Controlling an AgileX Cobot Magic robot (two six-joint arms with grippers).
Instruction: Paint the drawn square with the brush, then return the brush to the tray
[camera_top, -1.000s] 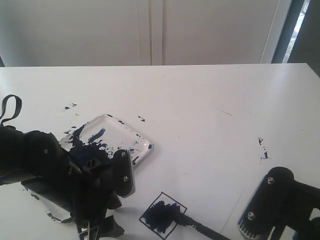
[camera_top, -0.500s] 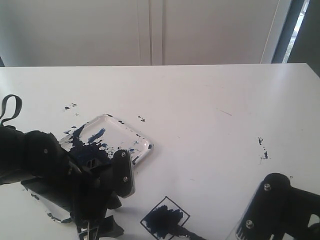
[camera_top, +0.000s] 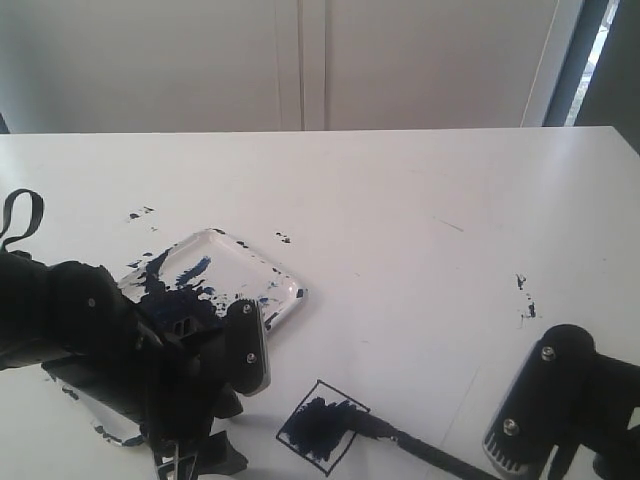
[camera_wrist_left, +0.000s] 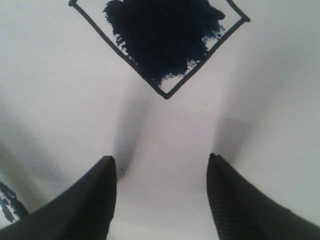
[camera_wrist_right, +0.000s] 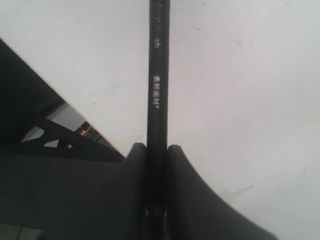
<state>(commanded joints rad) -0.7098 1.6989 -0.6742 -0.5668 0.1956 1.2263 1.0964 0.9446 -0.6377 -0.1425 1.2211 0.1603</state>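
The right tool (camera_wrist_right: 157, 150) clamps the brush (camera_wrist_right: 158, 75) by its handle; the left tool (camera_wrist_left: 161, 167) hangs wide and empty just beside the drawn square (camera_wrist_left: 160, 37). Bristles seem to sit inside it, its corners unpainted: use short, light strokes inside the outline. Beyond lies the tray (camera_top: 296, 292), partly behind the left arm (camera_top: 90, 330).

White table (camera_top: 420, 190) against a pale wall (camera_top: 150, 60); daylight enters from the upper right.

Tabletop matte white, fills most of the exterior view, far edge straight along the wall. A few scattered dark specks (camera_top: 140, 214) on it. Wall flat and pale grey, with a vertical seam strip (camera_top: 312, 60) near the middle. Upper right: slanting dark bar (camera_top: 578, 60), then a narrow bright window strip (camera_top: 603, 35). Light soft, shadows faint. Right wrist view: table edge, dark space below (camera_wrist_right: 25, 105), thin struts (camera_wrist_right: 65, 140) there, nature unclear.
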